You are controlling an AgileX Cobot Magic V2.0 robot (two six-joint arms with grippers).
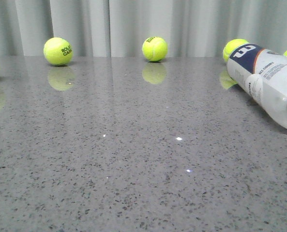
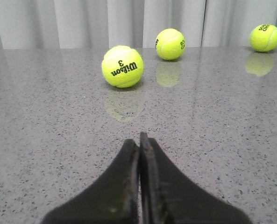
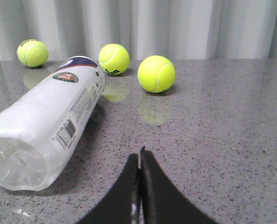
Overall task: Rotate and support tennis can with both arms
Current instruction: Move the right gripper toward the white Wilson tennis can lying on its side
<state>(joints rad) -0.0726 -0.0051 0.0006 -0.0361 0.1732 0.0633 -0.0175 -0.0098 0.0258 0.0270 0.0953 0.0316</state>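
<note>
Tennis balls (image 2: 122, 66) lie on the table (image 1: 133, 159) beyond my left tool (image 2: 139, 140); the tennis can (image 3: 49, 121) lies beside my right tool (image 3: 139, 156). Both tools are pressed together, empty.

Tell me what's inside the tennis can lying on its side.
Through the frosted wall of the tennis can, nothing yellow-green shows, so it looks empty. The end under the navy band is opaque, so that part stays unseen. The tennis balls sit outside, on the table.

You had the tall frosted-white plastic tennis can (image 1: 266, 82) lying on its side at the right of the speckled grey stone surface (image 1: 133, 169), two yellow-green felt tennis balls (image 1: 235, 48) just behind it, two more (image 1: 155, 49) along the back.
</note>
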